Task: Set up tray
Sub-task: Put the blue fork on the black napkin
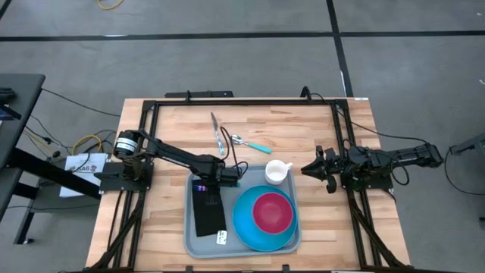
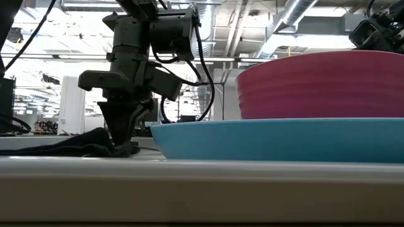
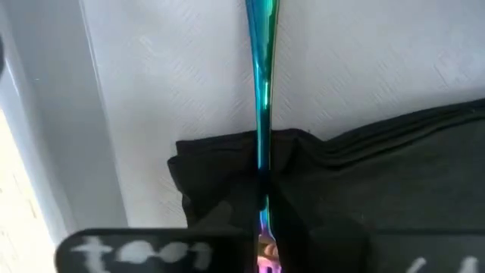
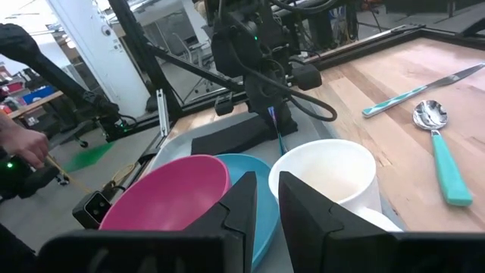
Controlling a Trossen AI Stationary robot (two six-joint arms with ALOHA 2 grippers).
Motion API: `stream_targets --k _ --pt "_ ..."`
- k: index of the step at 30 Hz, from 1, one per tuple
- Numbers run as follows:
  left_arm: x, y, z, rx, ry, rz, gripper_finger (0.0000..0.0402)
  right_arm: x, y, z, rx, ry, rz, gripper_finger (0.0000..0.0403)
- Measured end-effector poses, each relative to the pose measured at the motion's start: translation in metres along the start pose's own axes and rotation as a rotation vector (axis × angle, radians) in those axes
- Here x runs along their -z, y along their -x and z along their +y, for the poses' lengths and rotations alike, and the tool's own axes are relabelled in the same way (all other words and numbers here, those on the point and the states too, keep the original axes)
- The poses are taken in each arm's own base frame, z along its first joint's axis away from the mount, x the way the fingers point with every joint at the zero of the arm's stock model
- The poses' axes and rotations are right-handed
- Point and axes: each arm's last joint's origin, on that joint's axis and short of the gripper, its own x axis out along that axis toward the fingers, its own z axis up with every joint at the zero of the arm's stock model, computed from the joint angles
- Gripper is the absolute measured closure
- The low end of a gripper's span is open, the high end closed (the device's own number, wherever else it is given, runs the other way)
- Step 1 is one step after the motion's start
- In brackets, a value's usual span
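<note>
The grey-blue tray (image 1: 192,235) lies at the table's near middle. On it are a black napkin (image 1: 208,211), a round blue plate (image 1: 250,227) with a pink bowl (image 1: 273,211) on it, and a white cup (image 1: 277,172). My left gripper (image 1: 206,186) stands over the napkin's far end (image 3: 227,163), pointing down, shut on a slim iridescent teal utensil (image 3: 261,114). My right gripper (image 1: 309,169) waits slightly open over the table right of the cup, touching nothing. My left gripper (image 2: 123,144) pinches the iridescent utensil between its two fingers, coming from above and pointing down. The held stretch (image 3: 264,220) lies over the napkin. From there the utensil runs out past the napkin's edge over the tray's floor (image 3: 167,83). Which end it holds does not show.
A knife (image 1: 217,133) and a teal-handled spoon (image 1: 251,143) lie on the bare wood beyond the tray. A small white tag (image 1: 222,238) sits near the napkin's near end. Black frame rails (image 1: 242,102) border the table. A person's hand (image 4: 23,144) shows in the room.
</note>
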Motion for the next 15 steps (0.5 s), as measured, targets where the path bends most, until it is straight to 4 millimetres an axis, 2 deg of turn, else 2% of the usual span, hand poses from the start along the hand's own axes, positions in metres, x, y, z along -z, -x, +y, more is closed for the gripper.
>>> stream_targets --k 11,15 --pt "-0.0006 0.0008 -0.0002 0.009 0.009 0.011 0.0398 0.0000 0.0000 0.0000 0.000 0.000 0.000 0.0352" --pt "-0.0035 0.0036 -0.0007 0.006 0.008 0.009 0.0389 0.0000 0.0000 0.0000 0.000 0.000 0.000 0.0352"
